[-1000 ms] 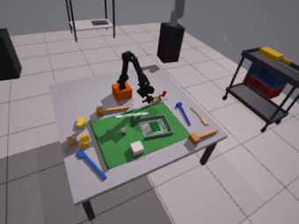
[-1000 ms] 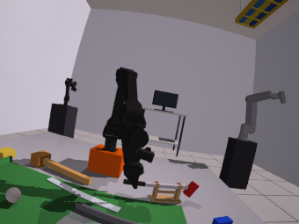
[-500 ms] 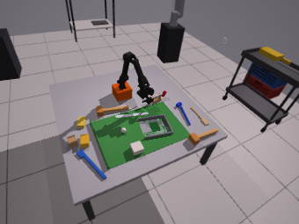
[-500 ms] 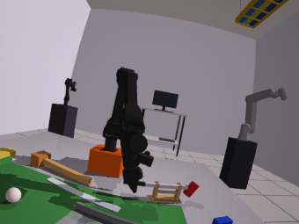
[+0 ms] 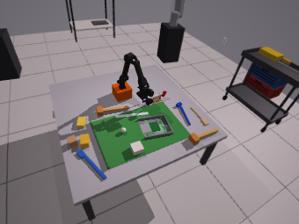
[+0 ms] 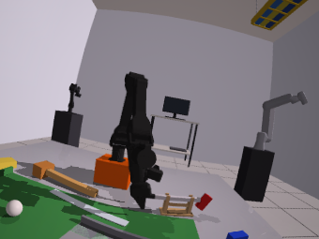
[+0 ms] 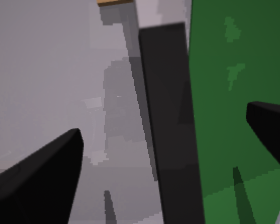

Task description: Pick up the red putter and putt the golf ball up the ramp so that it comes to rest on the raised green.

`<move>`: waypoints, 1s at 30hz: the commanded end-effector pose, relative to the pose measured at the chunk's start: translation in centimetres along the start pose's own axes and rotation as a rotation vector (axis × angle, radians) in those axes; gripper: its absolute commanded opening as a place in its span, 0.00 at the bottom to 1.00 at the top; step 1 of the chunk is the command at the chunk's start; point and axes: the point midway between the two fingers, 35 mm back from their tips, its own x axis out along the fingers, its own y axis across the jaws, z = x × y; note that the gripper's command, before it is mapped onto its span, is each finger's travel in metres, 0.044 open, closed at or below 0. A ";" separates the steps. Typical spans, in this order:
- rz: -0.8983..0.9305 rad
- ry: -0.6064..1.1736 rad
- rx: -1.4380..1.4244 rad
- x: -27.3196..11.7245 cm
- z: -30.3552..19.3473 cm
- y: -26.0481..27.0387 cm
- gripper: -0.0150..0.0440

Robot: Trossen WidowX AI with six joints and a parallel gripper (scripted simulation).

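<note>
The end effector (image 7: 162, 150) hangs low with fingers spread wide, straddling the red putter's dark grip (image 7: 167, 125) on the bench (image 7: 50, 75), positioned for a clean pinch.

Putter's dark grip (image 7: 172, 130) cut off at wrist view's lower edge, gripper (image 7: 165, 150) fingers cropped by both side edges, red putter head (image 5: 164, 92) tiny from above.

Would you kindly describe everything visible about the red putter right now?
The red putter lies on the grey table at the back edge of the green mat, propped across a small wooden stand. It has a blocky red head, a pale shaft, and a dark grip. The open gripper straddles that grip, fingers apart on either side, not yet closed on it.
</note>
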 end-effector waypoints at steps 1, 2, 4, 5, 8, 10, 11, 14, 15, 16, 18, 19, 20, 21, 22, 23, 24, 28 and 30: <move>-0.001 0.000 0.000 0.0 0.0 0.0 0.87; -0.001 0.000 0.000 0.0 0.0 0.0 0.82; -0.001 0.000 0.000 0.0 0.0 0.0 0.73; -0.001 0.000 0.000 0.0 0.0 0.0 0.69; -0.001 0.000 0.000 0.0 0.0 0.0 0.56; -0.001 0.000 0.000 0.0 0.0 0.0 0.47; -0.001 0.000 0.000 0.0 0.0 0.0 0.42; -0.001 0.000 0.000 0.0 0.0 0.0 0.29; -0.001 0.000 0.000 0.0 0.0 0.0 0.28; -0.001 0.000 0.000 0.0 0.0 0.0 0.27; -0.001 0.000 0.000 0.0 0.0 0.0 0.25; -0.001 0.000 0.000 0.0 0.0 0.0 0.25; -0.001 0.000 0.000 0.0 0.0 0.0 0.25; -0.001 0.000 0.000 -0.1 0.1 -0.1 0.25; -0.001 0.000 0.000 -0.3 0.1 -0.1 0.25; -0.001 0.000 0.000 -0.6 0.2 -0.2 0.25; -0.001 0.000 0.000 -1.0 0.3 -0.2 0.25; -0.001 0.000 0.000 -3.1 1.0 -0.5 0.25; -0.001 0.000 0.000 -4.3 1.4 -0.6 0.25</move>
